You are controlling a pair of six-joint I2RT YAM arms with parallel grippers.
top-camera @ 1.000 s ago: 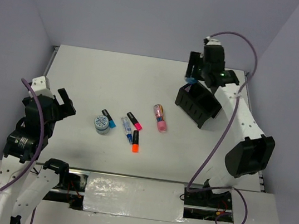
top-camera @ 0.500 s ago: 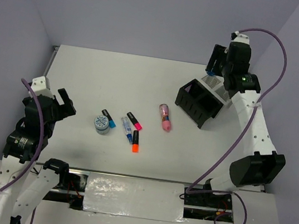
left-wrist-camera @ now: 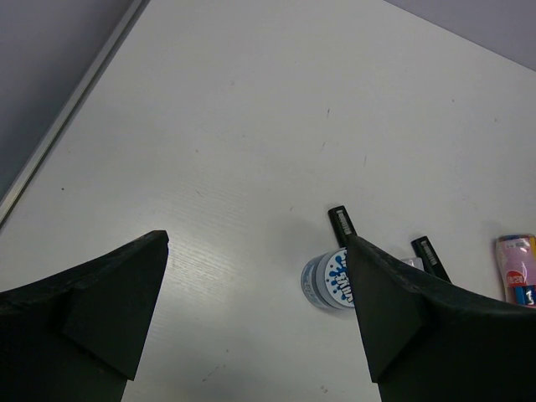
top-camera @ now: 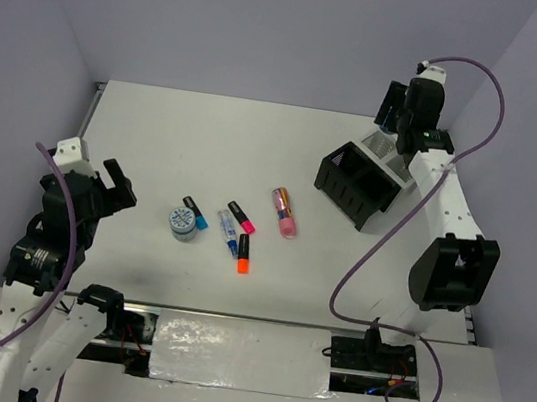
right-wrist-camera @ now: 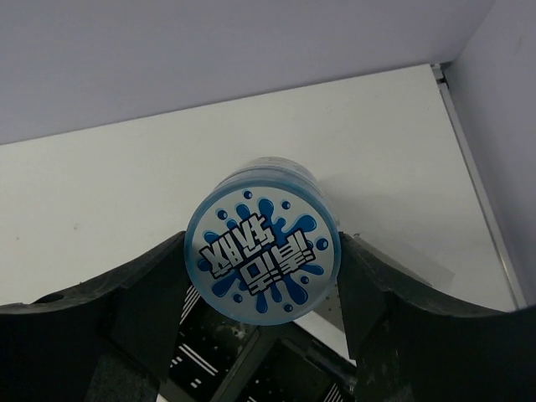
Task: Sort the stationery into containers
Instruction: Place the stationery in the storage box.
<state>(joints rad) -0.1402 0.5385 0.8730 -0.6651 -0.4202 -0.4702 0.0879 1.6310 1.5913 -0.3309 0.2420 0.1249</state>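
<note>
Right tool (top-camera: 394, 107) has swung off the black box (top-camera: 357, 182) in the last second. It now hangs above the white mesh box (top-camera: 388, 156) at upper right, clamped on a blue-white tub (right-wrist-camera: 262, 249). I read that as lining up the drop; tub not released yet. Left tool (left-wrist-camera: 255, 243) is spread wide, empty, parked at left, hasn't moved. Loose mid-worktop (top-camera: 157, 134): second tub (top-camera: 182, 222), three highlighters (top-camera: 241, 217), white-blue marker (top-camera: 227, 227), pink capsule (top-camera: 286, 214). Most of the sort is ahead.
</note>
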